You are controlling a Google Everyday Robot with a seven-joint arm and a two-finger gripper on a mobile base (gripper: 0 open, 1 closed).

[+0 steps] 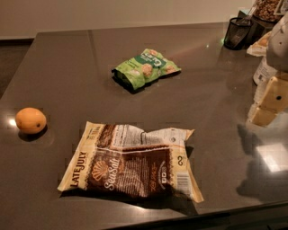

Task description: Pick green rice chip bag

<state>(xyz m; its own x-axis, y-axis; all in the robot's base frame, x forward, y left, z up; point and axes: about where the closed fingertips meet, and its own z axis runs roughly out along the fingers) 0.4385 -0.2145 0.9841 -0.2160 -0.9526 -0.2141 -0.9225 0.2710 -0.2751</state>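
A glossy dark countertop point(216, 148) fills the view, catching pale reflections near its right edge. Nearest the camera lies the large brown-and-cream Late July bag point(130, 164), flat, crumpled and label up. It sits between the viewer and the target, so it seems to be a decoy to be passed over. Further back on the left rests an orange point(30, 120), well apart from both bags and out of any likely path.

At the right edge, at about mid-depth, the gripper point(270, 104) hangs above the counter and holds nothing. Only part of it is in view, but it is wide open. It is well away from the target, so I judge the reach has not properly begun.

Beyond the middle of the counter lies the green rice chip bag point(146, 67), flat and slightly askew, alone, with bare surface all round it, which should leave room to come down on it. Farthest back, a black mesh cup point(236, 32) stands in the right corner, before a pale wall point(112, 13).
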